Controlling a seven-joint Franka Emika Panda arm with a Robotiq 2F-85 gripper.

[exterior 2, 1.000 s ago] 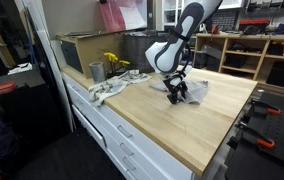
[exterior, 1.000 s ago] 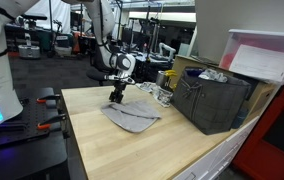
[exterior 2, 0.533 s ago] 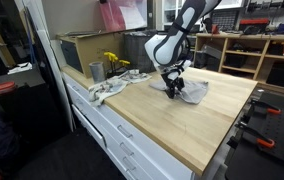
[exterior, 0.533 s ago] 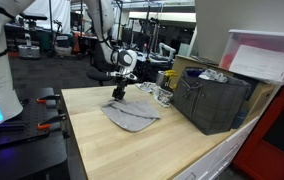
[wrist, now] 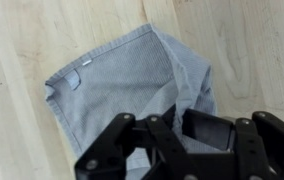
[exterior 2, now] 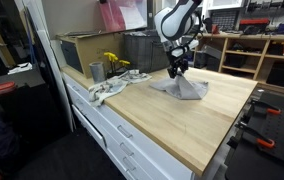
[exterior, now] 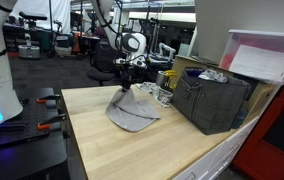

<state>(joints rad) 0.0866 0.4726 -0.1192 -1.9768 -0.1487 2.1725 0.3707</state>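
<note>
gripper [exterior: 128, 86] clamps one corner of one grey towel [exterior: 133, 114].

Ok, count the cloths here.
2. A grey towel, centre of the counter, edge lifted by the pincer; a pale rag at the counter's edge beside the cup. The bin may hide more.

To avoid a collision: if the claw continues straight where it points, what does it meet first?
The gray towel hanging from the claw, then probably the wooden tabletop beneath it.

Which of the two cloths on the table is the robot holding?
The grey towel mid-table: the gripper pinches it up into a peak. The paler crumpled cloth beside the metal cup lies untouched.
</note>
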